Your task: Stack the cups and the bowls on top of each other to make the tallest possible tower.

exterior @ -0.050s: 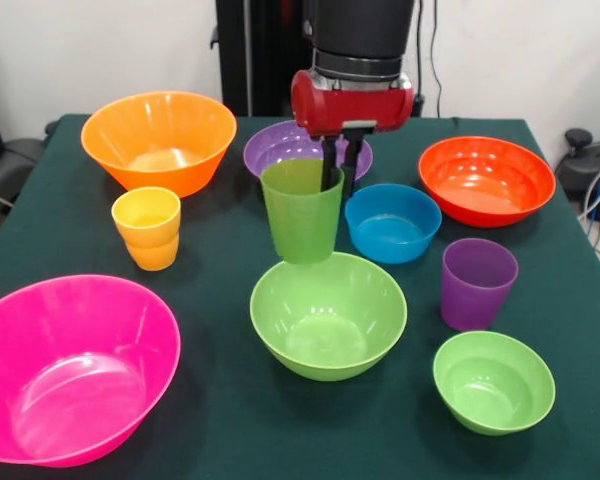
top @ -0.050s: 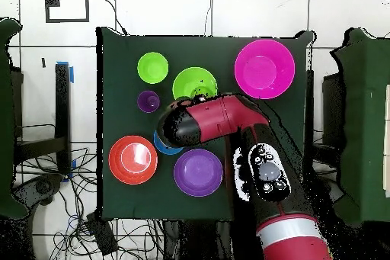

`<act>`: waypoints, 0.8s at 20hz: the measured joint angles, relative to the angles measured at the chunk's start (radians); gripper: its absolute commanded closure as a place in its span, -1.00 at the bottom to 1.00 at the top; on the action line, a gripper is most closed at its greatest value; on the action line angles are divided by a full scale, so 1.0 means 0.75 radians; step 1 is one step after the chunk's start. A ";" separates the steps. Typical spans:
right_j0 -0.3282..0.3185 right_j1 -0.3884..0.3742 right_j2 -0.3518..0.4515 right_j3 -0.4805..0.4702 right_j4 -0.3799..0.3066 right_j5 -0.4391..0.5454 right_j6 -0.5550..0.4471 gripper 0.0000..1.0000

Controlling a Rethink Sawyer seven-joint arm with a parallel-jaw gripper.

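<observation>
Green tapered plastic cup [exterior @ -0.050s: 302, 212] hangs pinched by its far rim in the black two-fingered gripper [exterior @ -0.050s: 339, 165], apparently just above the mid lime-green plastic bowl [exterior @ -0.050s: 328, 314]. Held at one edge, it could tilt or slip, landing askew or knocking the neighbouring small blue bowl [exterior @ -0.050s: 392, 222].

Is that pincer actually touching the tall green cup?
Touching. In the front view the pincer has one finger inside the green cup at its rim and one outside, holding it above the lime-green bowl.
</observation>
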 measured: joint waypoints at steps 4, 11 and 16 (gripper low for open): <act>0.040 0.035 -0.005 -0.032 0.027 0.000 0.000 1.00; 0.099 0.099 -0.021 -0.059 0.035 0.000 0.000 1.00; 0.108 0.167 -0.034 -0.093 0.034 0.000 0.000 1.00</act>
